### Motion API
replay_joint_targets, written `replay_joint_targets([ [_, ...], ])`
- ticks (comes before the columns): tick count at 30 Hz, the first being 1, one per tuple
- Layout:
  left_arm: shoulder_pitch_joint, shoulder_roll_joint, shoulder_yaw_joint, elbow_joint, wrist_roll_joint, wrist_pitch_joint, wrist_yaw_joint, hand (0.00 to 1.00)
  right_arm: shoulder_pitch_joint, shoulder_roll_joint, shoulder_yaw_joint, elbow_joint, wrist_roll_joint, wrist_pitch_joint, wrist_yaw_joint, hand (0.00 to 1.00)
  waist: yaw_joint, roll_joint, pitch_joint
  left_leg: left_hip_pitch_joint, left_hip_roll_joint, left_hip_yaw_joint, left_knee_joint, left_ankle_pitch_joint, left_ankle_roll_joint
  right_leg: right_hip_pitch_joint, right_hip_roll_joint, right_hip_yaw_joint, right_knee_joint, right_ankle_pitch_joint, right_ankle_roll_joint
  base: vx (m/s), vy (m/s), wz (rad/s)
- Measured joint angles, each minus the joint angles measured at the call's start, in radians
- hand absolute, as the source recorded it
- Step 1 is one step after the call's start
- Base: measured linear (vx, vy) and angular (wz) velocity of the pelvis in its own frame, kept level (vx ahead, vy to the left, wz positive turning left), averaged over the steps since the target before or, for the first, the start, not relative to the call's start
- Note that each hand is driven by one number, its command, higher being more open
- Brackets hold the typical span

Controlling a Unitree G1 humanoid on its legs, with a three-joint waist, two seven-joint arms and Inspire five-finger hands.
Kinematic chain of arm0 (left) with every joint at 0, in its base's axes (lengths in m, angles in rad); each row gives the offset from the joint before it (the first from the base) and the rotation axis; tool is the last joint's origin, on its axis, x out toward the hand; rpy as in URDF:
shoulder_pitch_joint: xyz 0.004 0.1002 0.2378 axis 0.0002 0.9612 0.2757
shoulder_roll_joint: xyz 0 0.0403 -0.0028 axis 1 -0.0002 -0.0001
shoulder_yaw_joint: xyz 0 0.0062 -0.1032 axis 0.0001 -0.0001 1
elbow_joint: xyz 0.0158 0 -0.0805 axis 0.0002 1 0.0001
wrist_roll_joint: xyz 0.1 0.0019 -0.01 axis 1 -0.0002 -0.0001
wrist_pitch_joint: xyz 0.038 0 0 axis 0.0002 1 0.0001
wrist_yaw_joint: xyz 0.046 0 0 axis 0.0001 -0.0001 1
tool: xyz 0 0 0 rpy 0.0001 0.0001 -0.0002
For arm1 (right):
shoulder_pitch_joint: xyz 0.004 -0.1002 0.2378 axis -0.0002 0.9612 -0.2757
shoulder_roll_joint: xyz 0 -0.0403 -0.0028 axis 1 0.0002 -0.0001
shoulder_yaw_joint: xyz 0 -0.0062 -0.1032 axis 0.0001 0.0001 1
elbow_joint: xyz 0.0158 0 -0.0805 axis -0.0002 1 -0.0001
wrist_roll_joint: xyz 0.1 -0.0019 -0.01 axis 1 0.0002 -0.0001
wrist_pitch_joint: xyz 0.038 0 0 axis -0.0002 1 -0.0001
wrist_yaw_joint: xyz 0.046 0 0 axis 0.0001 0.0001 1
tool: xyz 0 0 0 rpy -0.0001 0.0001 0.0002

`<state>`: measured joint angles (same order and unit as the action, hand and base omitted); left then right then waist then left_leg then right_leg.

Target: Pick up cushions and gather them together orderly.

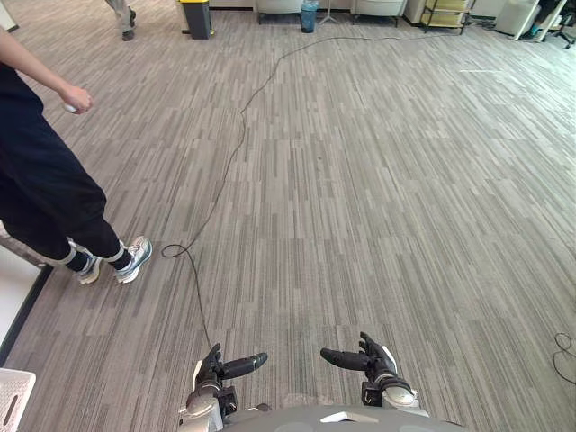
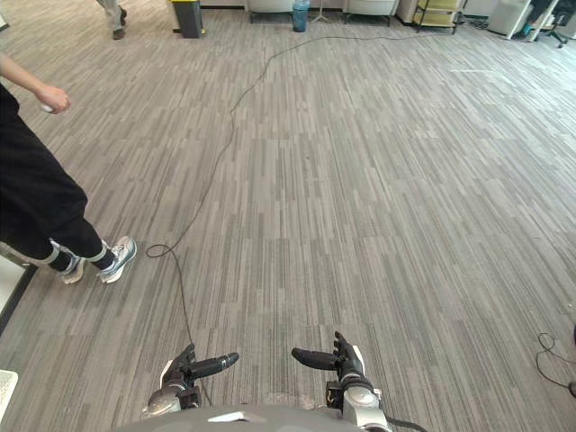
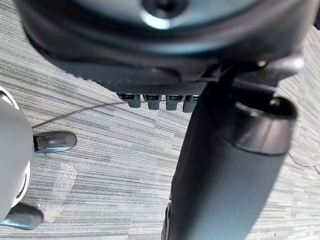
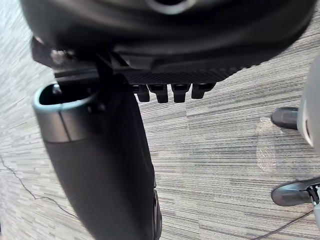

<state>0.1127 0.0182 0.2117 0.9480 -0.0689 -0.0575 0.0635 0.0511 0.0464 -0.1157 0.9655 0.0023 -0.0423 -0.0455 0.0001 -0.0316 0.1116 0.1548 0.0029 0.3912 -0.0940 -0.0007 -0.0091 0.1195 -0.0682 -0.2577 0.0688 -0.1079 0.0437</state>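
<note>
**Both hands free, low over the carpet**

The left hand (image 1: 214, 367) and right hand (image 1: 376, 360) hang side by side at the near edge of the head views. Their fingers are relaxed and their thumbs point toward each other, and neither holds anything. I cannot tell where the cushions lie.

A scrap of clear plastic (image 3: 59, 186) lies on the carpet (image 1: 378, 180) just below the hands. The striped grey carpet runs wide ahead and to the right.

On the left, a person (image 1: 40, 184) in dark trousers and pale sneakers (image 1: 133, 258) stands beside a white panel (image 1: 13, 297). Well apart, along the far wall, are a dark bin (image 1: 196, 18), a blue bin (image 1: 309, 15) and a shelf cart (image 1: 445, 13).
</note>
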Motion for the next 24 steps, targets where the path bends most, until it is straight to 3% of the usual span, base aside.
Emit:
replay_joint_targets([
  [24, -0.013, 0.009, -0.01, 0.058, -0.001, -0.001, -0.004, 1.0, -0.059, -0.017, -0.041, 0.099, 0.039, 0.002, -0.001, 1.0, -0.003, 0.021, 0.014, 0.002, -0.001, -0.018, -0.001, 0.001, 0.0, 0.036, 0.01, -0.022, -0.055, 0.017, -0.007, 0.0, -0.003, 0.02],
])
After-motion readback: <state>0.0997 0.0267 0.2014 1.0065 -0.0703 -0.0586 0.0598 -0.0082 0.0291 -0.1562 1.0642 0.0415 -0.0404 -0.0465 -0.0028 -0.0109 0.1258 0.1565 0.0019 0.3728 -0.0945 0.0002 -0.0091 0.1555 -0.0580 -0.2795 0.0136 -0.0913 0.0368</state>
